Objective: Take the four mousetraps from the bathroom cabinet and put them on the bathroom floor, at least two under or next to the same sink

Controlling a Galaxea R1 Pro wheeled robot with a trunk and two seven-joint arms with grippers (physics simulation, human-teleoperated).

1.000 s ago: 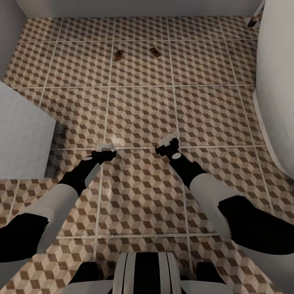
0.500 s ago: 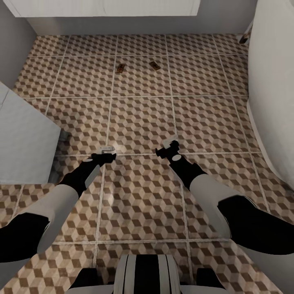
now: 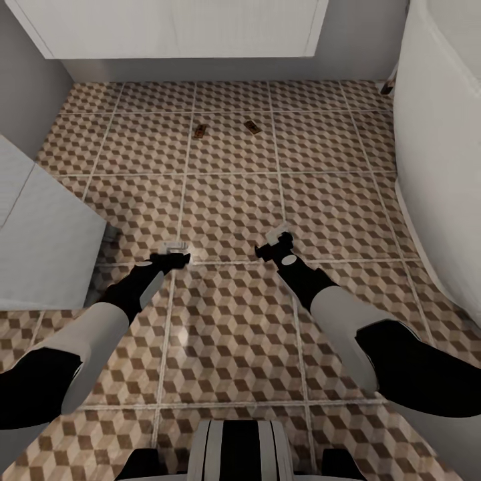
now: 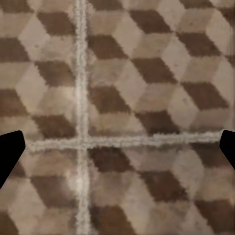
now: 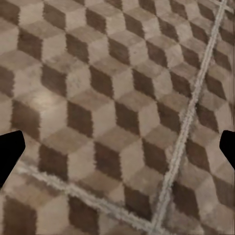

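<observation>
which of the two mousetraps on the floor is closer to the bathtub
The small brown wooden mousetrap lying on the right, nearer the big white bathtub; the other brown mousetrap lies a short way to its left.

Two mousetraps lie flat on the bathroom floor [image 3: 227, 214], far from the robot, near the sink [image 3: 180, 27] with its white vanity front. The left mousetrap [image 3: 199, 131] and the right mousetrap [image 3: 252, 127] are small brown boards, apart from each other, each turned at an angle.
</observation>
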